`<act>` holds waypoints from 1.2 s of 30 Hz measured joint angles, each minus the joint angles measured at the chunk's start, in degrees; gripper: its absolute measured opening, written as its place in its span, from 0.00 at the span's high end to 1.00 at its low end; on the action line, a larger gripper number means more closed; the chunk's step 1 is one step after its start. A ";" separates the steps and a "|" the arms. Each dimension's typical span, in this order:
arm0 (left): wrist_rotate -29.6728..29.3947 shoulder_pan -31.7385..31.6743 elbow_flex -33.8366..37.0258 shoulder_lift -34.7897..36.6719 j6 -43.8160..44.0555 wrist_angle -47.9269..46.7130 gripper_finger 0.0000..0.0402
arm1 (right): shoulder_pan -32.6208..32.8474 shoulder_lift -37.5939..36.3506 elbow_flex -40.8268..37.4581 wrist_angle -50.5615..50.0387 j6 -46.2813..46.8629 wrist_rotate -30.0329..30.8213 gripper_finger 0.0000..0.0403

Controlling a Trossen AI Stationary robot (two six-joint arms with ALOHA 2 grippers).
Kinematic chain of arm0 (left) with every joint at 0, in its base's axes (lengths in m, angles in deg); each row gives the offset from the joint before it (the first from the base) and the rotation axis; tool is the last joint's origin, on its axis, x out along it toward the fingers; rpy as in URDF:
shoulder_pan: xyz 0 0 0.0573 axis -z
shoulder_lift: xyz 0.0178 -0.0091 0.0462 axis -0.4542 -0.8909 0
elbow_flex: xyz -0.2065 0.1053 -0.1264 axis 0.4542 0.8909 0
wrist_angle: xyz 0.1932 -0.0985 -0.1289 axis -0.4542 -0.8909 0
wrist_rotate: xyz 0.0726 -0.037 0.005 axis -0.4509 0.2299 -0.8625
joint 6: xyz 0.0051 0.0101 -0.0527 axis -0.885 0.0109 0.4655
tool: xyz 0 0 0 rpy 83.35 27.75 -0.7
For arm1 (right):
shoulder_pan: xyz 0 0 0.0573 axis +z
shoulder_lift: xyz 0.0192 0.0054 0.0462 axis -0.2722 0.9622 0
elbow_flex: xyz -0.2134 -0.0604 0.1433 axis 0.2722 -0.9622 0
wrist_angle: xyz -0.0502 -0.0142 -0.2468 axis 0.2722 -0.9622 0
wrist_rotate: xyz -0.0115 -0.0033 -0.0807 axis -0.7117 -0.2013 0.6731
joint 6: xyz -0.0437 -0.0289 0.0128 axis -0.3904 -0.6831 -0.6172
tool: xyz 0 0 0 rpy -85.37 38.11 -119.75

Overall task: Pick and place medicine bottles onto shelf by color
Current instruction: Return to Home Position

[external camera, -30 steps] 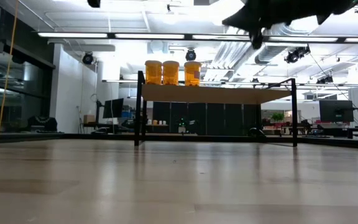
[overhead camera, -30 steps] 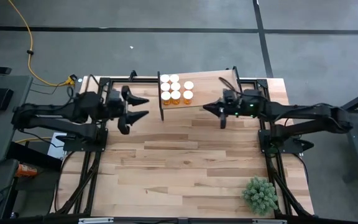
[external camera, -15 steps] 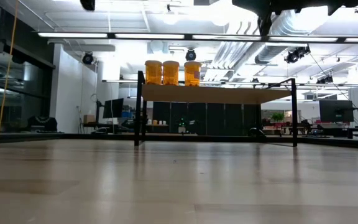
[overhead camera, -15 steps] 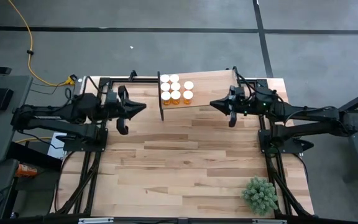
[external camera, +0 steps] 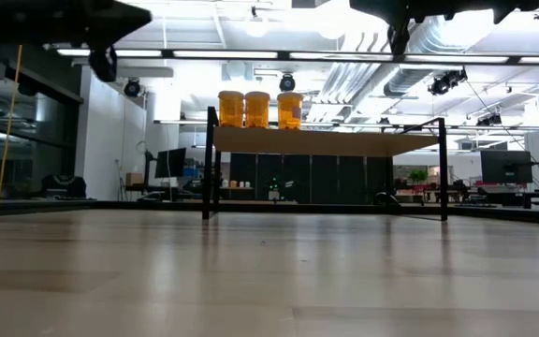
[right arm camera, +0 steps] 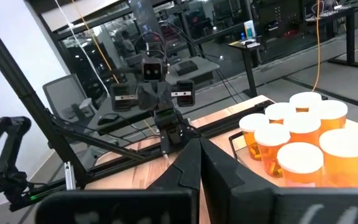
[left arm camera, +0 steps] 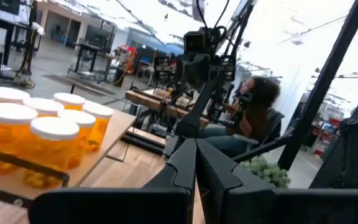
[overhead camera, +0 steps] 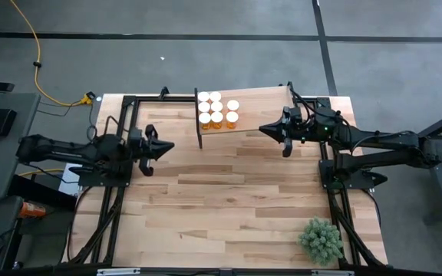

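Several orange medicine bottles (overhead camera: pixel 217 111) with white caps stand upright in a cluster on the left end of the shelf (overhead camera: pixel 275 107), at the table's far edge. They also show in the low view (external camera: pixel 257 109), the left wrist view (left arm camera: pixel 39 140) and the right wrist view (right arm camera: pixel 297 146). My left gripper (overhead camera: pixel 169 145) is shut and empty, left of the shelf and nearer the table's middle. My right gripper (overhead camera: pixel 264 129) is shut and empty, at the shelf's near edge, right of the bottles. Both hang high above the tabletop in the low view.
The shelf's black frame posts (external camera: pixel 210 159) stand on the butcher-block tabletop (overhead camera: pixel 229 199). A small green plant (overhead camera: pixel 321 239) sits at the near right corner. A person (left arm camera: pixel 253 106) sits beyond the table in the left wrist view.
My left gripper has shut its open fingers and drawn back from the shelf, toward the table's near and left edges. My right gripper has moved a little toward the right edge and the far edge, then stayed still. The bottles have not moved.
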 joint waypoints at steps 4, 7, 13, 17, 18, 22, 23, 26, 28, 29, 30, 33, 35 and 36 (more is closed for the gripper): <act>0.88 -1.13 2.30 8.78 0.46 -6.82 1.00 | 0.00 0.00 0.00 -0.02 0.09 -0.02 1.00; 1.18 -1.79 2.33 15.18 0.44 -14.08 1.00 | 0.00 0.00 0.00 -0.02 3.32 -0.06 1.00; 3.05 -2.07 2.36 25.91 0.23 -25.33 1.00 | -0.02 0.02 0.00 -0.04 9.95 -0.11 1.00; 3.48 -2.07 5.64 27.74 0.02 -25.42 1.00 | -0.01 0.04 0.00 -0.05 10.23 -0.16 1.00; 4.08 -2.07 7.01 27.69 0.06 -23.71 1.00 | -0.01 0.04 0.00 -0.04 10.34 -0.21 1.00; 4.25 -2.05 11.11 27.69 2.18 -22.29 1.00 | -0.02 0.04 0.00 -0.06 10.34 -0.20 1.00; 4.27 -2.05 11.05 27.52 1.63 -22.58 1.00 | 0.00 0.04 0.00 -0.02 10.34 -0.20 1.00; 4.85 -2.07 10.90 27.55 -1.82 -24.25 1.00 | -0.02 0.04 0.00 -0.03 9.88 -0.22 1.00; 6.07 -2.12 10.95 27.56 -3.74 -24.46 1.00 | -0.02 0.04 0.00 -0.09 9.88 -0.68 1.00; 6.63 -2.10 10.92 27.59 -4.52 -24.45 1.00 | -0.02 0.04 0.00 -0.20 9.90 -1.28 1.00; 6.91 -2.10 10.92 27.57 -5.08 -24.49 1.00 | -0.02 0.04 0.00 -0.27 9.92 -2.22 1.00; 6.90 -2.07 10.92 27.30 -4.48 -24.47 1.00 | -0.02 -0.02 0.00 -0.52 9.92 -5.37 1.00; 6.76 -2.07 10.92 27.26 -2.74 -24.60 1.00 | -0.01 -0.69 0.00 -1.76 9.80 -6.55 1.00; 6.66 -2.07 10.92 27.26 -2.22 -24.50 1.00 | 0.00 -1.46 -0.02 -3.21 8.90 -6.77 1.00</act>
